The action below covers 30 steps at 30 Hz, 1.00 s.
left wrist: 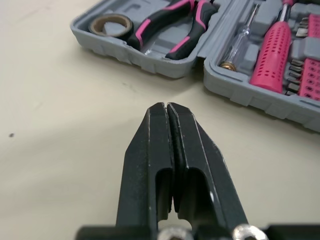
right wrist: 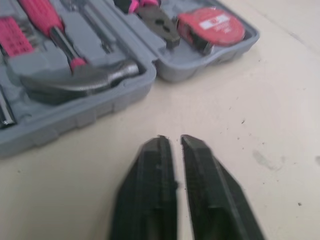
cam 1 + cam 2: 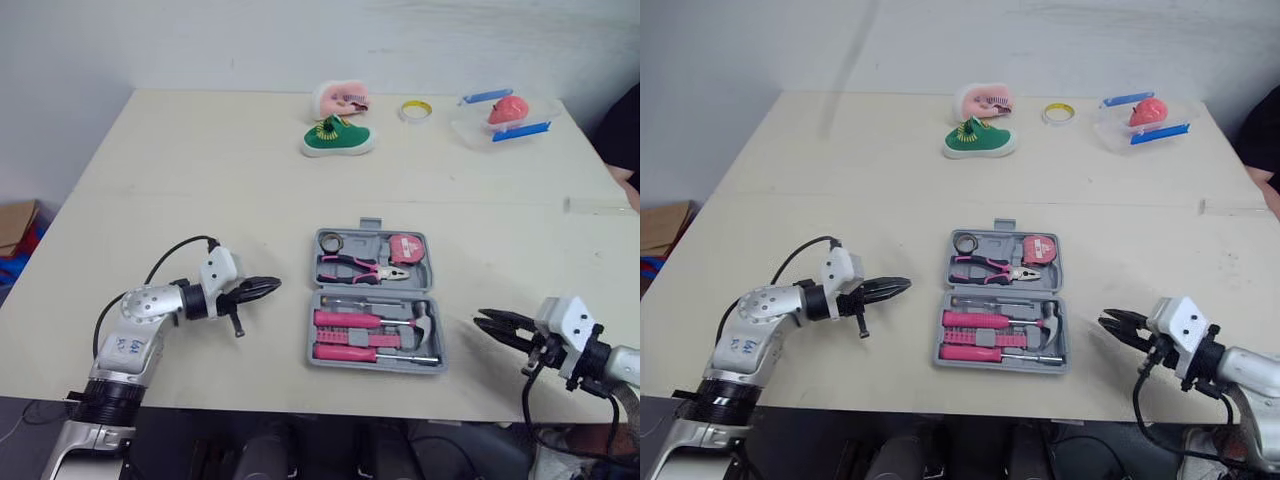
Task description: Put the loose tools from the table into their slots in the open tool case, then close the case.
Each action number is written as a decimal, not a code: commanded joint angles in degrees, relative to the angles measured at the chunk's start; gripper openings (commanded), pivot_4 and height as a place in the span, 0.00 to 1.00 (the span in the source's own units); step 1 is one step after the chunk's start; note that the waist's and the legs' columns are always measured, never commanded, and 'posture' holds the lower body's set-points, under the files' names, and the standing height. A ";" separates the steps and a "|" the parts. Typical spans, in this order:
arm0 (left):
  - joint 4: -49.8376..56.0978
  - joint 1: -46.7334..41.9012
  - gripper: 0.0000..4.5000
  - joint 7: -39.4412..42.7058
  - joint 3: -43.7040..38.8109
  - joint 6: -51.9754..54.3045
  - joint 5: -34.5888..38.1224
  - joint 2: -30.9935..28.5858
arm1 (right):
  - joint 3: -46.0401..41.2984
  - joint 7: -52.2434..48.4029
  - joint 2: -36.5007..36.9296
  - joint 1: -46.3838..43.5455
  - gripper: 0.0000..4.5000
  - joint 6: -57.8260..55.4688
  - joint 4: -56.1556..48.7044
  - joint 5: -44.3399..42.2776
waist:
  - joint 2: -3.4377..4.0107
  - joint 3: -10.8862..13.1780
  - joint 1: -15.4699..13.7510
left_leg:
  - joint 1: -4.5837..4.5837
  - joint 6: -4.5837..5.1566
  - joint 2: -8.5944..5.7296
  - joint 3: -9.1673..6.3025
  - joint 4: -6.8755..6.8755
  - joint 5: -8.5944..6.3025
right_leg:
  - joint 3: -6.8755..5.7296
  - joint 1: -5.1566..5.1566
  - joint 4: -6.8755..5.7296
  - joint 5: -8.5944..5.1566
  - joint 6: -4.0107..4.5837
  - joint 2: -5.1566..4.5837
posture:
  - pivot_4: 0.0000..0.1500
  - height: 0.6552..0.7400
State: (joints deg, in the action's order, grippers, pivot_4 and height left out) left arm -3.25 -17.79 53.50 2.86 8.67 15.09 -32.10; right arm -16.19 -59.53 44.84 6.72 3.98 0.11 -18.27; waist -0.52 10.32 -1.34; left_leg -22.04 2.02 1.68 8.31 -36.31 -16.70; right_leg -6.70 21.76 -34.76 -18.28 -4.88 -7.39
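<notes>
Tool case [image 3: 375, 363] lies open and flat at the near middle of the counter [image 3: 200, 180], its two halves joined by a hinge line running left to right. Far half carries pliers [image 3: 362, 268], tape measure [image 3: 406, 250] and a small tape roll [image 3: 331, 241]. Near half carries the hammer [image 2: 80, 80] and pink-handled drivers [image 3: 350, 322]. Slots I can read look filled, so by my judgement loading is done and closing is what remains. Left claw [image 3: 272, 286] sits low over the counter just left of the case, clenched on nothing, pads touching, pointing right and about level with the hinge line. Right claw [image 3: 485, 319] sits off the case's near right corner, pointing left at the near half, with a narrow gap between its pads and nothing held. Case lies between the two, roughly equally near to each. Relation that matters: the fold axis runs left to right, so one half has to swing near-far over the other. Both claws face end walls, not the far rim where the handle tab [image 3: 370, 223] sticks out. Left claw looks better placed to reach the far half's left wall; right claw could steady the near half. Far along the counter, well apart from the case, sit a green shoe [image 3: 337, 138], a yellow ring [image 3: 416, 111] and a clear box [image 3: 505, 120].
</notes>
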 commanded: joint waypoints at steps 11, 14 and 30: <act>-4.87 -7.09 0.00 -6.61 7.24 3.44 -7.04 8.65 | 11.68 7.15 -6.13 -14.28 0.01 2.13 6.85 9.22 | -0.06 0.04 0.66 | -0.16 0.00 0.08 0.03 -0.76 0.08 | 0.12 0.23 -0.82 0.02 -0.03 -0.01 | 1.00 1.00; -4.31 -6.77 0.00 -6.24 7.68 4.00 -6.98 9.53 | 13.51 7.69 -7.64 -15.53 0.01 2.26 6.66 9.79 | -0.06 0.04 0.69 | -0.16 -0.02 0.07 0.01 -0.79 0.10 | 0.12 0.25 -0.87 0.03 -0.04 -0.04 | 1.00 1.00; 4.43 0.66 0.00 -3.17 6.75 9.24 -5.38 4.93 | 17.62 6.43 -8.99 -11.97 0.01 -1.54 -2.19 9.45 | -0.04 0.03 1.69 | -0.15 -0.13 0.12 0.01 -0.67 0.09 | 0.15 0.35 -0.93 -0.05 0.10 0.00 | 1.00 1.00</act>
State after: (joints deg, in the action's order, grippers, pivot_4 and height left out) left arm -1.41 -18.92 49.34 8.44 16.37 8.98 -26.85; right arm -0.79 -51.16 35.80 -6.40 2.80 1.46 -7.46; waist -0.56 10.35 0.35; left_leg -22.19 1.88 1.80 8.33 -36.97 -16.61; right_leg -6.57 22.10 -35.70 -18.35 -4.77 -7.38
